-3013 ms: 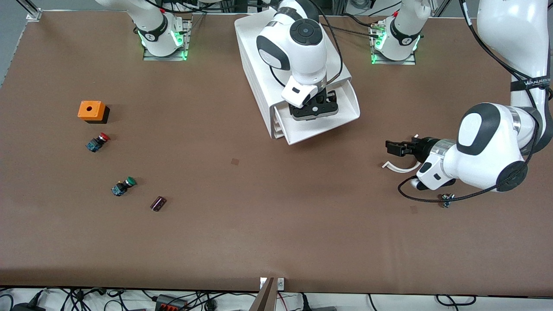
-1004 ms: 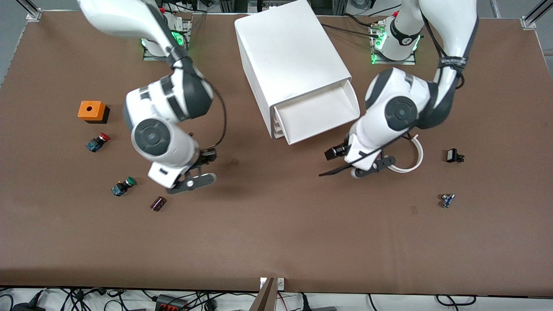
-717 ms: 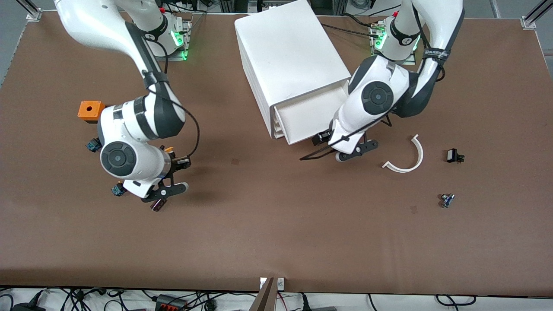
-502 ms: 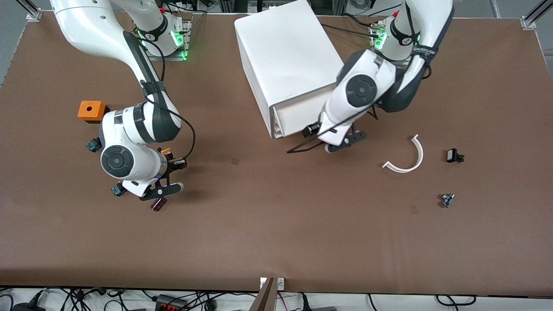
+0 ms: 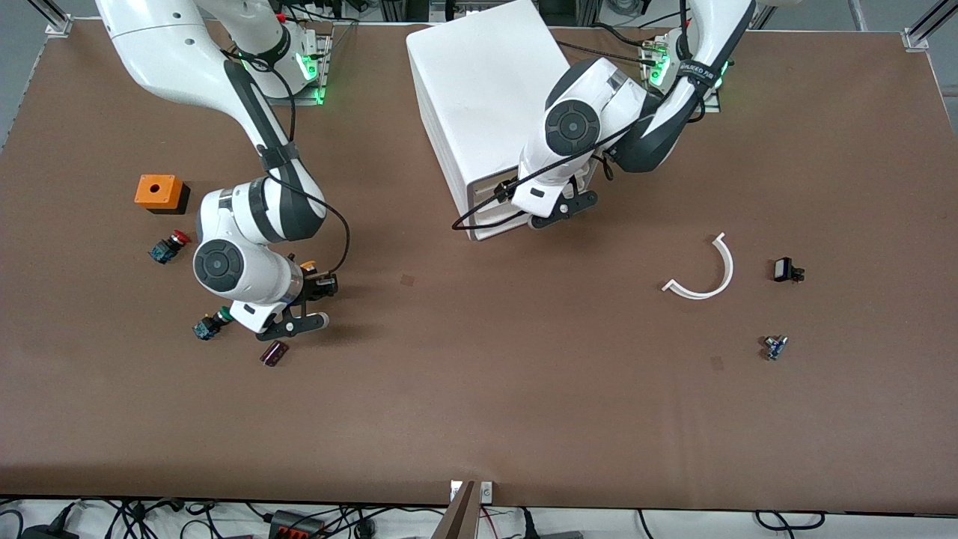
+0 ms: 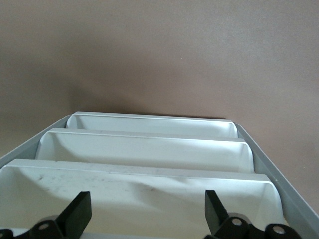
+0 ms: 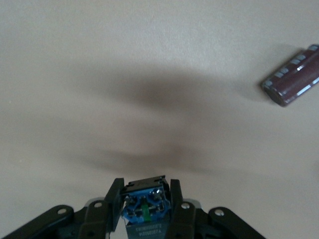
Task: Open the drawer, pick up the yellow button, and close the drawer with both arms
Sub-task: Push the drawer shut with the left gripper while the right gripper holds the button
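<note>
Front view shows the white cabinet [image 5: 494,97] standing between the two arm bases, its drawer [image 5: 490,209] pushed almost flush with the front. The left gripper [image 5: 557,213] is at the drawer front with its fingers [image 6: 75,214] spread wide apart, gripping nothing. The right gripper [image 5: 310,296] hangs over the table toward the right arm's end, near a green button [image 5: 213,322] and a small brown part [image 5: 274,352]. Its fingers are clamped on the button [image 7: 144,206], whose blue-black body sits between them, its orange cap showing beside the wrist.
</note>
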`<state>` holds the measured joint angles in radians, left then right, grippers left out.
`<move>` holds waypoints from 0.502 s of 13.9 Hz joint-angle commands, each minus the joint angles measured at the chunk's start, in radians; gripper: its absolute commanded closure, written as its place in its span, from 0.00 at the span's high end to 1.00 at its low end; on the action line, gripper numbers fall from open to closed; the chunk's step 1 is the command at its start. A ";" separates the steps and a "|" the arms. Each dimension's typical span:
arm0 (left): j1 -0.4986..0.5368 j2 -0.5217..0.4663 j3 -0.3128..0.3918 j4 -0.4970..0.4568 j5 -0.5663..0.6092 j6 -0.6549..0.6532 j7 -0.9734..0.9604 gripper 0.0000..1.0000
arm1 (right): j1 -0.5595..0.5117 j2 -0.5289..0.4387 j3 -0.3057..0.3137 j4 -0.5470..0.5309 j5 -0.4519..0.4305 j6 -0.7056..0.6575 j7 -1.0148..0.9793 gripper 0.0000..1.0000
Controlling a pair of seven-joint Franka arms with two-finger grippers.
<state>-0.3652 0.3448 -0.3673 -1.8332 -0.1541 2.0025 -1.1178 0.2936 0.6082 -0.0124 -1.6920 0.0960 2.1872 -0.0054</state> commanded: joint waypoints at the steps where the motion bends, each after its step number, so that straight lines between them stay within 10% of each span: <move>1: 0.014 -0.030 -0.019 -0.017 0.011 -0.022 -0.007 1.00 | -0.005 0.059 0.008 -0.014 0.016 0.103 0.004 0.00; 3: 0.018 -0.029 -0.016 0.001 0.019 -0.022 0.007 1.00 | -0.002 0.093 0.008 -0.014 0.016 0.150 0.011 0.00; 4: 0.034 -0.029 -0.010 0.029 0.024 -0.024 0.024 1.00 | -0.002 0.093 0.008 -0.008 0.016 0.155 0.025 0.17; 5: 0.064 -0.029 -0.007 0.049 0.025 -0.031 0.050 1.00 | 0.001 0.085 0.008 0.001 0.016 0.151 0.047 0.84; 7: 0.148 -0.029 -0.007 0.112 0.045 -0.111 0.145 1.00 | 0.002 0.026 0.008 0.041 0.013 0.059 0.077 1.00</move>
<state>-0.3037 0.3295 -0.3655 -1.7821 -0.1479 1.9786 -1.0655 0.2948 0.6862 -0.0107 -1.6842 0.0982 2.3174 0.0401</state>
